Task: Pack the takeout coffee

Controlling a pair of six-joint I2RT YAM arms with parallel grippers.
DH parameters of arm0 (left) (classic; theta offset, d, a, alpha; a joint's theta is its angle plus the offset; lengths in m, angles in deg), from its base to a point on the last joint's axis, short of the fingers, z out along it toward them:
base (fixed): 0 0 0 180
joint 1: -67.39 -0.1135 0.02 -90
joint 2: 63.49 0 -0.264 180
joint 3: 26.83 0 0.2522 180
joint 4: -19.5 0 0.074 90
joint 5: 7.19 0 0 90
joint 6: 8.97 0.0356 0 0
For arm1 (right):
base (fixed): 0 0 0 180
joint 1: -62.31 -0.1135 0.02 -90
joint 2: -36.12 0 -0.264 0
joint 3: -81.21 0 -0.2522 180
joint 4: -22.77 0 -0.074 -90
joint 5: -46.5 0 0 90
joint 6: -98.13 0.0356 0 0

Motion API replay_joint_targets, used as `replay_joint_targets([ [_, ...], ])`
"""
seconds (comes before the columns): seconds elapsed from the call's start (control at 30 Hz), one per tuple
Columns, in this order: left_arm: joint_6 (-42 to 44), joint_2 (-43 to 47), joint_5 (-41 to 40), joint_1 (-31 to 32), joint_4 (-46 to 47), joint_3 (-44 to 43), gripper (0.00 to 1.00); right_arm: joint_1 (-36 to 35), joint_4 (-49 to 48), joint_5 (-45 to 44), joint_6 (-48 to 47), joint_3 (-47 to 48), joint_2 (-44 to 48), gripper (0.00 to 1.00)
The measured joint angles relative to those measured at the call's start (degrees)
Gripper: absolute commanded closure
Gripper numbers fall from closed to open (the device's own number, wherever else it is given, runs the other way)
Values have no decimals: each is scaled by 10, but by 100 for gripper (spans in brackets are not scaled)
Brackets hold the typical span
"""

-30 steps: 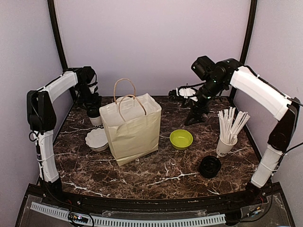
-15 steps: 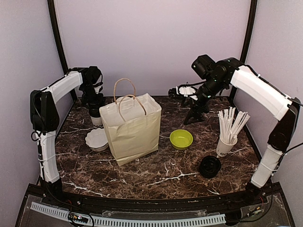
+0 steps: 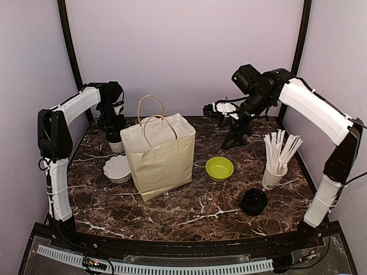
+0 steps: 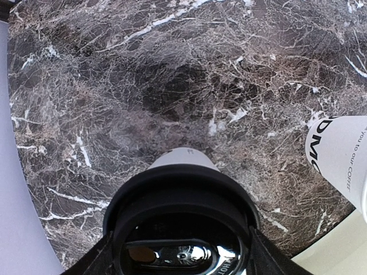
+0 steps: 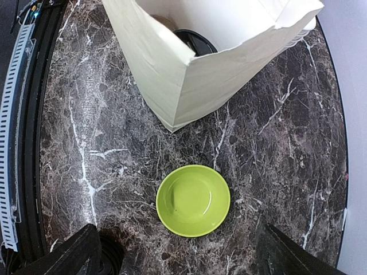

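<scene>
A takeout coffee cup, white with a black lid, stands at the back left of the table, just left of the paper bag. My left gripper reaches down over it, and its fingers touch the lid on both sides. A second lettered white cup stands close to the right of it. Another black lid shows inside the open bag. My right gripper hangs open and empty high over the back of the table, with the lime-green bowl below it.
A white scalloped dish lies in front of the left gripper. The green bowl sits right of the bag. A white cup full of long sticks and a loose black lid stand at the right front.
My left gripper's jaws have narrowed onto the cup's lid, and that arm has shifted a little to the right. The right gripper has drifted slightly left.
</scene>
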Motion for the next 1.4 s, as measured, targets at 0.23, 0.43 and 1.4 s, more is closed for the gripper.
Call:
replay_joint_targets([
  [0.23,0,8,10,0,-2,3,38,-9,-1,32,13,103,-30,10],
  [0.43,3,105,20,-1,-2,40,38,-35,-39,59,56,208,-76,14],
  [1.4,16,501,117,76,32,138,42,-109,-297,158,273,320,-240,100],
])
